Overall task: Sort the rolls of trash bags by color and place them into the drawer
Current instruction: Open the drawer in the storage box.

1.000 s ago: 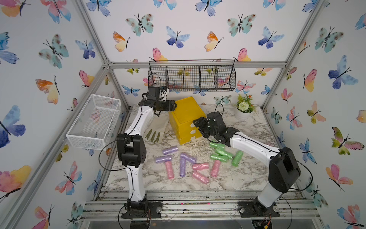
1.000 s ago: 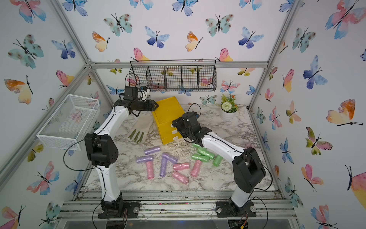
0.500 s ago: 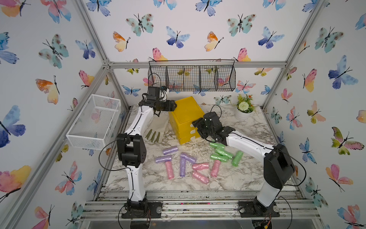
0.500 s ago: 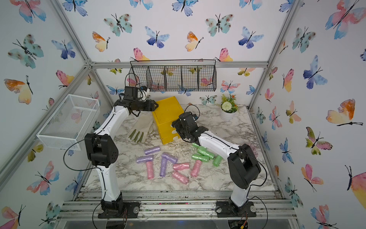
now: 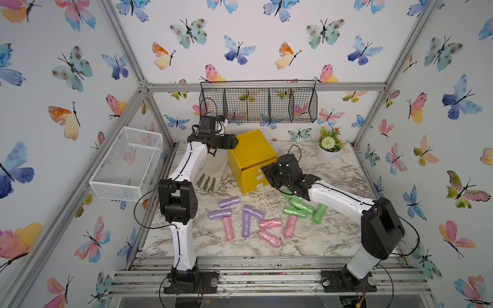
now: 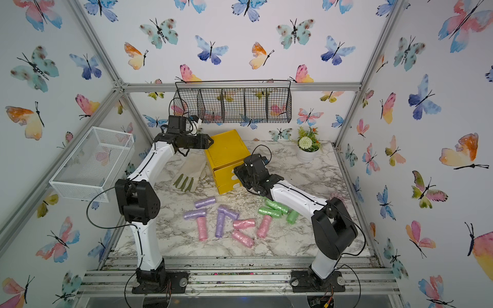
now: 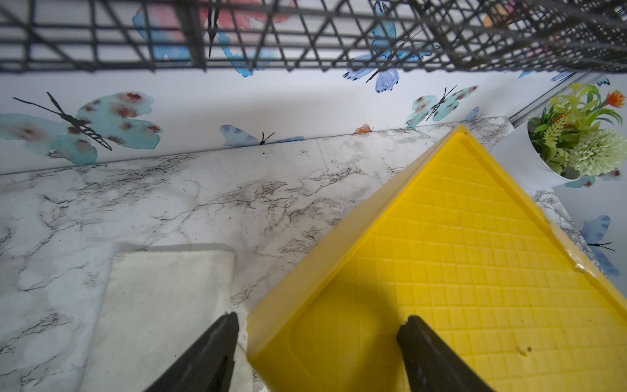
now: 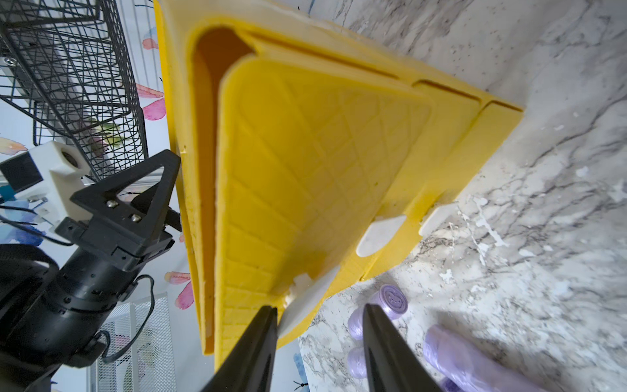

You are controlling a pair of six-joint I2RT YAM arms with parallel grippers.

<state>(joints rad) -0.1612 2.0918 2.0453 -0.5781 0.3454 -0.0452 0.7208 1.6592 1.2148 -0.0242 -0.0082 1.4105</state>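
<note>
Small crinkly plastic rolls of trash bags (image 5: 269, 223), pastel green, pink and lilac, lie loose on the marble-patterned desk (image 5: 333, 232) in front of the yellow plastic cabinet (image 5: 250, 149). Its top drawer (image 8: 322, 152) sits slightly ajar. Right tool (image 8: 319, 309) at that drawer's white handle tab (image 8: 305, 303), jaws apart, tab between them. Left tool (image 7: 320, 317) over a top corner of the cabinet, jaws wide apart.
</note>
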